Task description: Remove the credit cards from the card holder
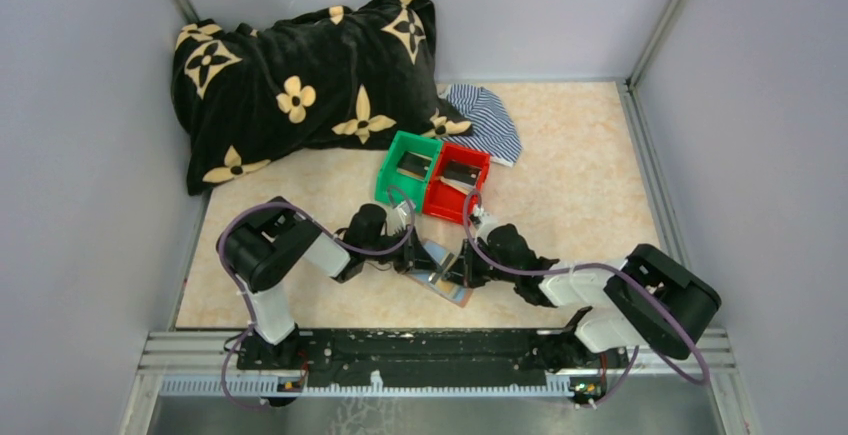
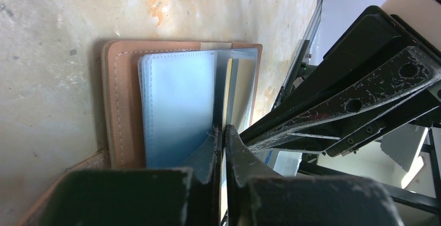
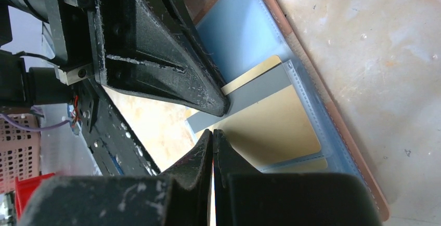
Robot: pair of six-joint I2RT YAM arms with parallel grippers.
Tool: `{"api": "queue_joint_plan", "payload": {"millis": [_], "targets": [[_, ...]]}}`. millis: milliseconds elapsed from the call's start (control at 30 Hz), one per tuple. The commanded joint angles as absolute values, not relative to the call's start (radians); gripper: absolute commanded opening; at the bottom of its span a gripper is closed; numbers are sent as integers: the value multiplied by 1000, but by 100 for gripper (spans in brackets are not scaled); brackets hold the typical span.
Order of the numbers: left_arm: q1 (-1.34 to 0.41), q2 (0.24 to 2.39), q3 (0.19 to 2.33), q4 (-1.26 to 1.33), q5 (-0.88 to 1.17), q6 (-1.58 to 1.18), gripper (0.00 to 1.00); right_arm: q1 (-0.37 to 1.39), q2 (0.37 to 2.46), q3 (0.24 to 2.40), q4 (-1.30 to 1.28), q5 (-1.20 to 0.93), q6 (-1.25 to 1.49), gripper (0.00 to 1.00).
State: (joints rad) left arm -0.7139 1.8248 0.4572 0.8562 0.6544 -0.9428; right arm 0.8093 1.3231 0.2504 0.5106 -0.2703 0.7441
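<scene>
The card holder (image 1: 447,280) lies open on the table between my two grippers, brown-rimmed (image 2: 122,96) with blue-grey sleeves (image 3: 244,28). My left gripper (image 1: 415,263) is shut (image 2: 223,132) against a thin sleeve page that lies flat, with a gold card showing in it. Its fingertips (image 3: 208,96) rest on the grey stripe of that card (image 3: 249,96). My right gripper (image 1: 462,267) is shut (image 3: 212,135) at the edge of a gold credit card (image 3: 270,127) that sits in a sleeve; it appears to pinch that card. The right fingers (image 2: 353,101) cross the left wrist view.
A green bin (image 1: 388,177) and a red bin (image 1: 440,205) stand side by side just beyond the holder, each with something flat and greyish inside. A black flowered blanket (image 1: 300,75) and a striped cloth (image 1: 490,120) lie at the back. Grey walls enclose the table.
</scene>
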Motion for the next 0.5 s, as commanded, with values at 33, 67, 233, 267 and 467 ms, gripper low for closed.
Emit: {"api": "queue_joint_plan", "payload": {"millis": [33, 67, 233, 267, 467], "targets": [[-698, 1843, 461, 893, 690, -924, 11, 819, 1326, 254, 449, -278, 725, 0], [-695, 1844, 461, 893, 690, -923, 14, 819, 1317, 253, 439, -275, 723, 0], [-686, 1850, 456, 900, 691, -925, 18, 819, 1300, 250, 413, -267, 719, 0], [-684, 1851, 455, 902, 692, -924, 16, 819, 1297, 250, 410, -266, 719, 0], [-664, 1844, 444, 906, 696, -923, 8, 819, 1250, 238, 381, -247, 725, 0]]}}
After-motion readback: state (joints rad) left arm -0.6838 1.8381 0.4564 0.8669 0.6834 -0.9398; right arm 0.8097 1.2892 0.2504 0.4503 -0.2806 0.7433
